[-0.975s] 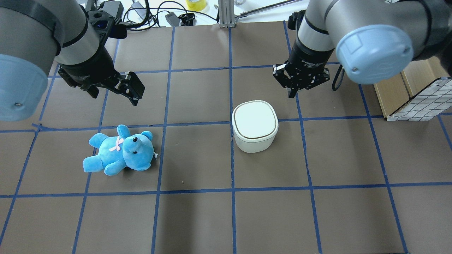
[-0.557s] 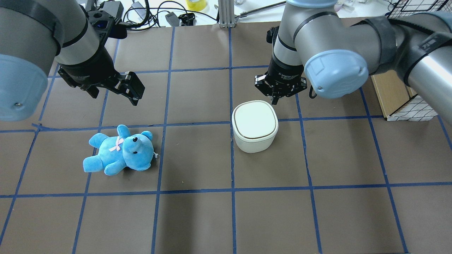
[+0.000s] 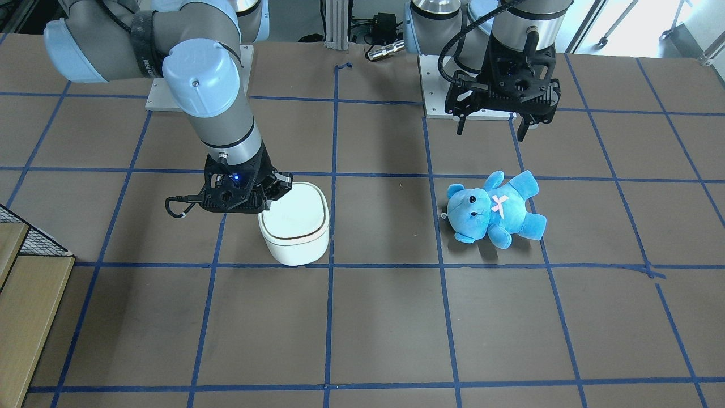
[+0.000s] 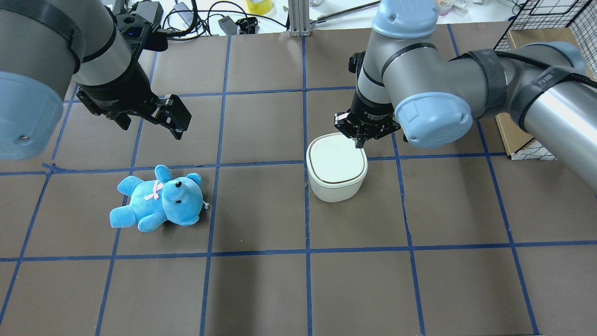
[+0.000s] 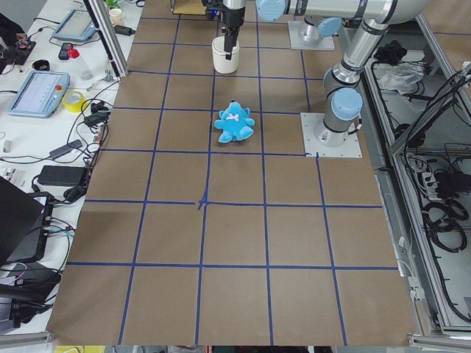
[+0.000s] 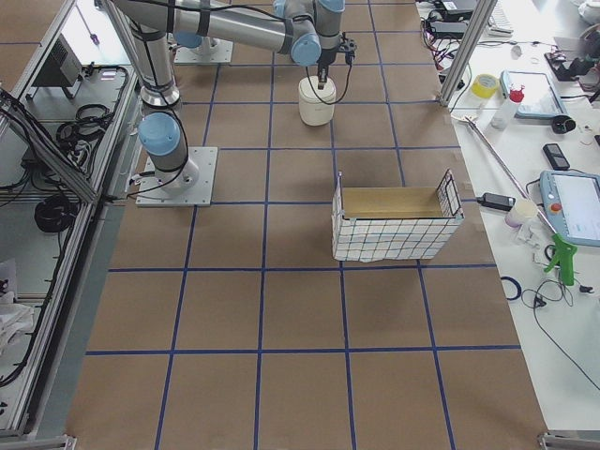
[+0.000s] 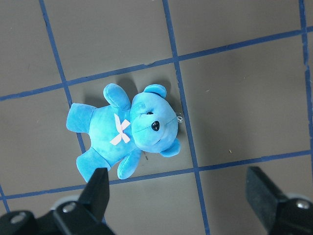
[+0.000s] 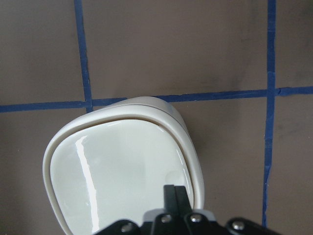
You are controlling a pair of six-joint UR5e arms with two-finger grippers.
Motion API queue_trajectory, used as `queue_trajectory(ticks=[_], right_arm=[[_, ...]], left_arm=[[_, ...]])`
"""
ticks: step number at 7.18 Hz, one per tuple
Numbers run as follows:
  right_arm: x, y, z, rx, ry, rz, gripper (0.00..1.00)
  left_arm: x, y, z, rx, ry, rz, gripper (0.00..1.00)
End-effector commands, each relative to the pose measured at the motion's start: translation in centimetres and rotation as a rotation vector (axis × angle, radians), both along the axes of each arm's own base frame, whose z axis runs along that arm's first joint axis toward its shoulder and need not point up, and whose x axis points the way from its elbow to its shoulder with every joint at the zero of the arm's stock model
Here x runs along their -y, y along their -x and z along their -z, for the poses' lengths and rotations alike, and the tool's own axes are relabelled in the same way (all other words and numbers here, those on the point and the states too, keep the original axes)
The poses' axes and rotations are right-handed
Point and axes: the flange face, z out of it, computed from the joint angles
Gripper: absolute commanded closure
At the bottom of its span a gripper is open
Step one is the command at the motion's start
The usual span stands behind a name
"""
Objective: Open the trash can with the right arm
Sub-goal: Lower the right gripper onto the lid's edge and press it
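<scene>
The white trash can (image 4: 336, 173) stands mid-table with its flat lid down; it also shows in the front view (image 3: 297, 232) and the right wrist view (image 8: 117, 171). My right gripper (image 4: 359, 143), with its blue light lit (image 3: 234, 180), is shut. Its fingertips (image 8: 175, 193) point down at the lid's far right corner, at or just above the surface; I cannot tell if they touch. My left gripper (image 4: 151, 122) is open and empty, hanging above the table behind the blue plush bear (image 4: 158, 198).
The bear (image 7: 127, 132) lies on its back left of the can. A wire basket with wooden panels (image 6: 394, 220) stands at the table's right end, seen at the edge of the overhead view (image 4: 513, 133). Cables (image 4: 196, 18) run along the far edge.
My right arm has swung left and lowered, bringing its shut gripper from behind and right of the can onto the lid's far right corner. The left arm, bear and can have not moved.
</scene>
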Motion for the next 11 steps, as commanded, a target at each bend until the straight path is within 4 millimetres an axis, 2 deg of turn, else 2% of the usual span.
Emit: queue_trajectory(ticks=[1,11], right_arm=[[0.2,-0.1,0.8,0.005,-0.015,0.005,1.0],[0.0,-0.1,2.9,0.0,-0.051,-0.001,1.0]], left_arm=[[0.0,0.0,0.0,0.0,0.0,0.0,0.0],[0.0,0.0,0.0,0.0,0.0,0.0,0.0]])
